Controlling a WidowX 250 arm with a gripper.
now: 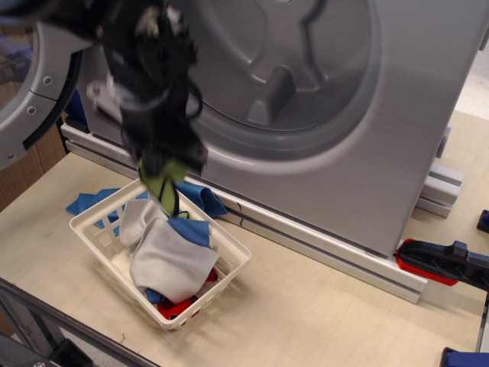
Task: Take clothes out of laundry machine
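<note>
My black gripper (162, 164) is blurred by motion and is shut on the small lime-green cloth (165, 183). It hangs from the fingers just above the back of the white lattice basket (233, 256). The laundry machine (359, 153) stands behind, a large grey front panel with a wide round drum (290, 69). Its ribbed paddles show inside. The round glass door (30, 84) is swung open at the left. No cloth shows in the visible part of the drum.
The basket holds a light grey cloth (164, 256), blue cloths (191, 229) and something red (174, 308). More blue cloth (88, 202) lies behind the basket. A red and black clamp (443, 264) lies at the right by the machine's aluminium base rail (328, 256).
</note>
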